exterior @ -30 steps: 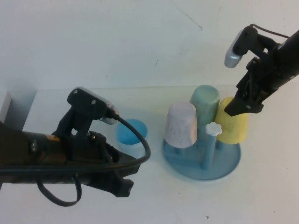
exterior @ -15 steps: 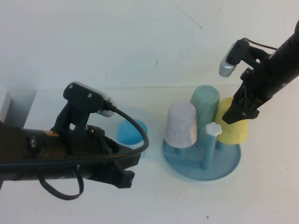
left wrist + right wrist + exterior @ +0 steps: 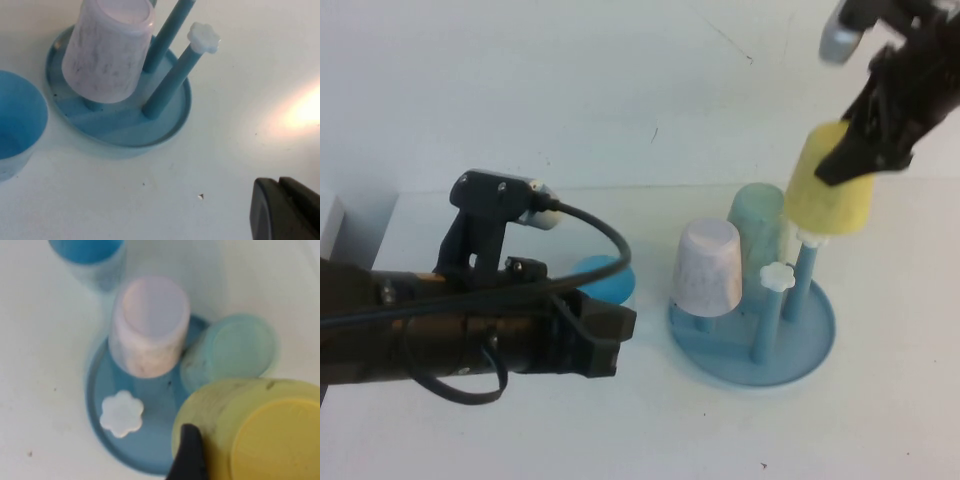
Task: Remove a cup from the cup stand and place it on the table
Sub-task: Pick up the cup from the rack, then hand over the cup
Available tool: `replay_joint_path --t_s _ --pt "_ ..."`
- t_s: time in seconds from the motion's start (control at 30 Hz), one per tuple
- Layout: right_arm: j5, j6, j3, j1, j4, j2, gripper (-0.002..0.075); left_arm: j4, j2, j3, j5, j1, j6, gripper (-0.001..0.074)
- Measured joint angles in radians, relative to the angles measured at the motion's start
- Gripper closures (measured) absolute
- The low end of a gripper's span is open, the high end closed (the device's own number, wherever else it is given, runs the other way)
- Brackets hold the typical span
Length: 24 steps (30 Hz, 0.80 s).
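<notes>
The pale-yellow cup [image 3: 830, 190] hangs upside down in the air, its rim just above the top of a bare blue peg [image 3: 805, 272] of the cup stand [image 3: 810, 352]. My right gripper [image 3: 855, 150] is shut on the cup's side from above. In the right wrist view one dark finger [image 3: 187, 455] presses the cup [image 3: 250, 430] above the stand [image 3: 100, 390]. My left gripper [image 3: 610, 340] is shut and empty, well above the table [image 3: 880, 420] left of the stand. It also shows in the left wrist view [image 3: 285, 210].
A pale-pink cup [image 3: 708, 268] and a light teal cup [image 3: 757, 215] sit upside down on stand pegs. A free peg with a white flower knob [image 3: 777, 277] stands in front. An upright blue cup [image 3: 605, 280] stands on the table beside my left arm.
My right gripper has risen with the yellow cup, lifting it off its peg. My left arm has shifted slightly right and turned.
</notes>
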Motion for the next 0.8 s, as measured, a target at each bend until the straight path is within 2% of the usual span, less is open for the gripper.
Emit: replay_joint_path --t_s 0.23,0.33,0.5,0.57,0.67,0.8 --pt "0.028 0.144 -0.155 0.0 0.0 -0.109 0.0171 -0.172 0.0 0.0 -0.002 0.0 0.02 0.0738" --pt "0.028 0.177 -0.157 0.0 0.016 -0.173 0.0171 -0.312 0.0 0.0 0.0 0.0 0.111 0.0738" --pt "0.028 0.226 -0.078 -0.009 0.057 -0.293 0.0171 -0.589 0.0 0.0 0.0 -0.001 0.24 0.0734" --pt "0.028 0.236 0.003 -0.015 0.059 -0.356 0.0171 -0.64 0.0 0.0 0.0 -0.001 0.271 0.0715" --pt "0.028 0.241 0.142 -0.019 0.075 -0.457 0.0171 -0.662 0.0 0.0 0.0 -0.001 0.29 0.0628" --pt "-0.067 0.246 0.384 -0.019 0.115 -0.634 0.0171 -0.668 0.001 0.0 -0.004 -0.001 0.282 0.0374"
